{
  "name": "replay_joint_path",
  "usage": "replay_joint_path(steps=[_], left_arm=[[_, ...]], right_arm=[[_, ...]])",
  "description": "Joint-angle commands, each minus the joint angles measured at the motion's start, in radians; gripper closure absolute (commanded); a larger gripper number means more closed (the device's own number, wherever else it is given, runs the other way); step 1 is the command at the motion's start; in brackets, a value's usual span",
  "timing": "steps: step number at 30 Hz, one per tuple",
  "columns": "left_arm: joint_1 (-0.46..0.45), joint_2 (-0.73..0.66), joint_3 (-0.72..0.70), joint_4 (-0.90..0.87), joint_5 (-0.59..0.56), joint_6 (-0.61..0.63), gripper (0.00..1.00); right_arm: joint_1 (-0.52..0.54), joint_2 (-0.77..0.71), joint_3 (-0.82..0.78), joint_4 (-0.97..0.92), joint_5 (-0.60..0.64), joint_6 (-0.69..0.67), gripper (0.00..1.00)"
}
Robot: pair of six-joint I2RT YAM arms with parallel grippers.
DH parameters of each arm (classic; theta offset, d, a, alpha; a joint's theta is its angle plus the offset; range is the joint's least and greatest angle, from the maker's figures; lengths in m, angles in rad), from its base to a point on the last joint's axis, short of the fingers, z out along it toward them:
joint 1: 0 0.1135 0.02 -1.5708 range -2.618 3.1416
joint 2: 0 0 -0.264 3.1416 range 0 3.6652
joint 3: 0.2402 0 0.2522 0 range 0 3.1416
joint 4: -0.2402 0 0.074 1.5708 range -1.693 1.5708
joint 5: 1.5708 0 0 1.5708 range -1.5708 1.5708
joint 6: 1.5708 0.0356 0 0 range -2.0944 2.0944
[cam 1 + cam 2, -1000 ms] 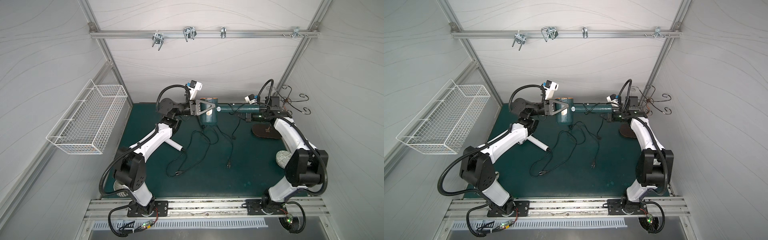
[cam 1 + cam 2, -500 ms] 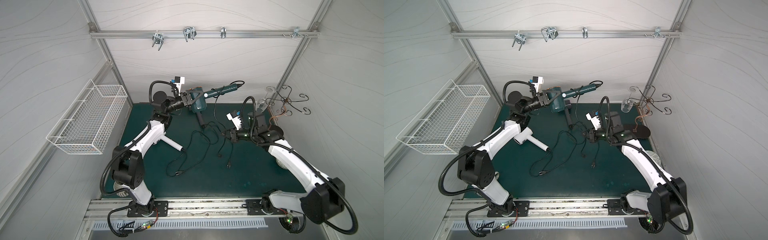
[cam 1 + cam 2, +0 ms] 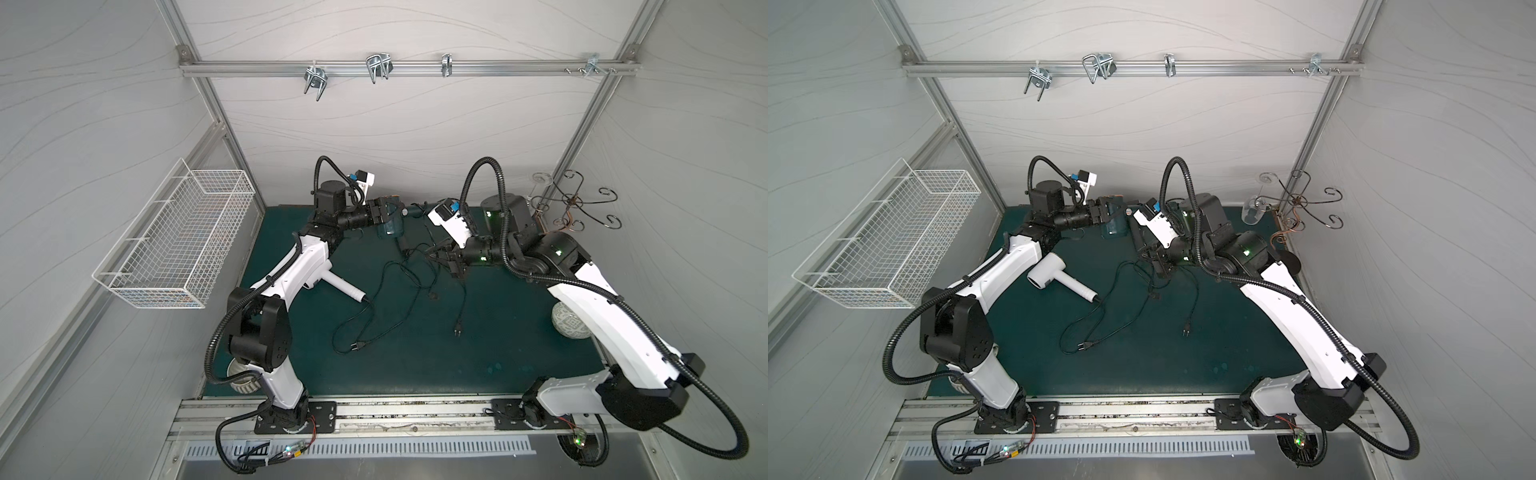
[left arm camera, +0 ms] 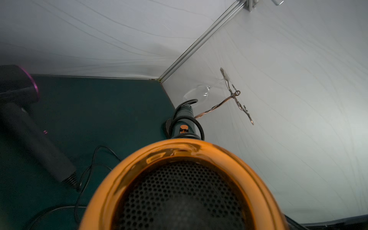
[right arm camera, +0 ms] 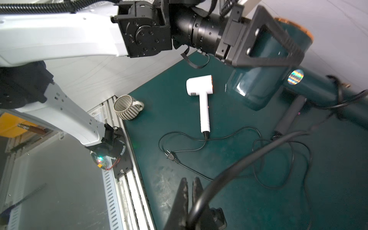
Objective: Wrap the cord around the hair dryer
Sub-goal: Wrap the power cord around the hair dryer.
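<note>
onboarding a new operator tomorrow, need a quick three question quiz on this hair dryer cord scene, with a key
1. True or false: the right gripper is shut on the thick black cord.
2. What does the left gripper clamp? A) the white wire basket B) the dark teal hair dryer with a copper rear ring C) the striped ceramic mug
3. How many hair dryers show in the right wrist view?

Key: 1 true. 2 B. 3 three: the teal one, plus a white plastic hair dryer and a matte black hair dryer, both lying on the green mat.
</note>
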State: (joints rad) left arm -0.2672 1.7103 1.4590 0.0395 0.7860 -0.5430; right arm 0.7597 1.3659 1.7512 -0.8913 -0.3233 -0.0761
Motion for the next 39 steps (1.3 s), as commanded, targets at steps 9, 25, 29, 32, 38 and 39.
replay_joint_path(steps=[9,25,29,32,38,39], left_arm=[[-0.009,-0.006,0.046,-0.14,-0.095,0.223,1.0],[-0.133,-0.171,-0.073,-0.4,-0.078,0.38,1.0],[-0.191,-0.235,-0.102,-0.504,-0.058,0.436,1.0],[-0.221,-0.272,-0.111,-0.54,0.005,0.452,1.0],[-0.266,-0.302,-0.091,-0.458,0.216,0.377,1.0],[-0.27,-0.302,-0.085,-0.423,0.248,0.347,1.0]], right_arm=[[0.071,0.153,0.4,-0.37,0.157,-0.213,1.0],[-0.018,0.212,0.485,-0.264,0.516,-0.517,1.0],[-0.103,0.192,0.398,-0.131,0.507,-0.597,1.0],[-0.174,0.201,0.366,-0.052,0.428,-0.622,1.0],[-0.291,0.263,0.351,-0.021,0.11,-0.637,1.0],[-0.314,0.27,0.339,-0.024,0.037,-0.627,1.0]])
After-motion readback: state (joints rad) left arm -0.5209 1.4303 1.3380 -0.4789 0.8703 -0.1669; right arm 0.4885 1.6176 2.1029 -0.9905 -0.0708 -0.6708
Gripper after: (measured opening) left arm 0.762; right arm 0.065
